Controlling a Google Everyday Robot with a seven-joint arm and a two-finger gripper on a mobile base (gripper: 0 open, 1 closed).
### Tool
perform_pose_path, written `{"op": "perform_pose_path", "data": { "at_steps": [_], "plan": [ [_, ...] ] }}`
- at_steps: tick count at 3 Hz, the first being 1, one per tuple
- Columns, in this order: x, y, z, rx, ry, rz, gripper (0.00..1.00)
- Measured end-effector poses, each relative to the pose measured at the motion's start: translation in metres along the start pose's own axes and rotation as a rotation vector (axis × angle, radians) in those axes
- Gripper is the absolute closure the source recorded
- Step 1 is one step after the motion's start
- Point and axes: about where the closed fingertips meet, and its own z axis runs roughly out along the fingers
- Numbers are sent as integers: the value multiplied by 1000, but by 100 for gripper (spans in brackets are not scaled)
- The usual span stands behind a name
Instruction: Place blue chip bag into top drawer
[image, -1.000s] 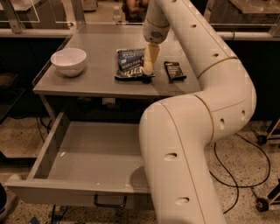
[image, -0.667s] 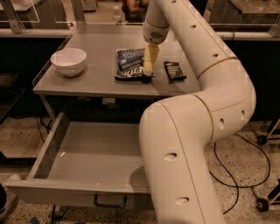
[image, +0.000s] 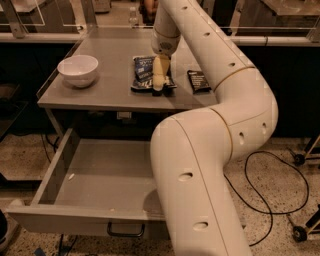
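While my hand (image: 157, 88) rests at the bag (image: 143, 70), I can't tell its grip. A thin pinch of crinkly foil could slip before the drawer (image: 102, 176).

Pincer (image: 157, 88) at blue chip bag (image: 143, 71), between bowl (image: 78, 70) and black packet (image: 199, 81).

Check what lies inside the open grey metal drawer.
The grey drawer shows bare floor; the white robot arm hides its right side. The gripper is at the dark blue chip bag.

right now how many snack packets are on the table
2: the crinkly dark blue chip bag, with the gripper down at it, and a flat black packet just right of it. The arm may hide others.
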Motion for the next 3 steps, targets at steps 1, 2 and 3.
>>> {"op": "perform_pose_path", "data": {
  "at_steps": [1, 2, 3],
  "plan": [
    [1, 4, 13, -29, -6, 11, 0],
    [2, 5, 15, -33, -7, 13, 0],
    [2, 5, 15, -33, -7, 13, 19]
  ]
}}
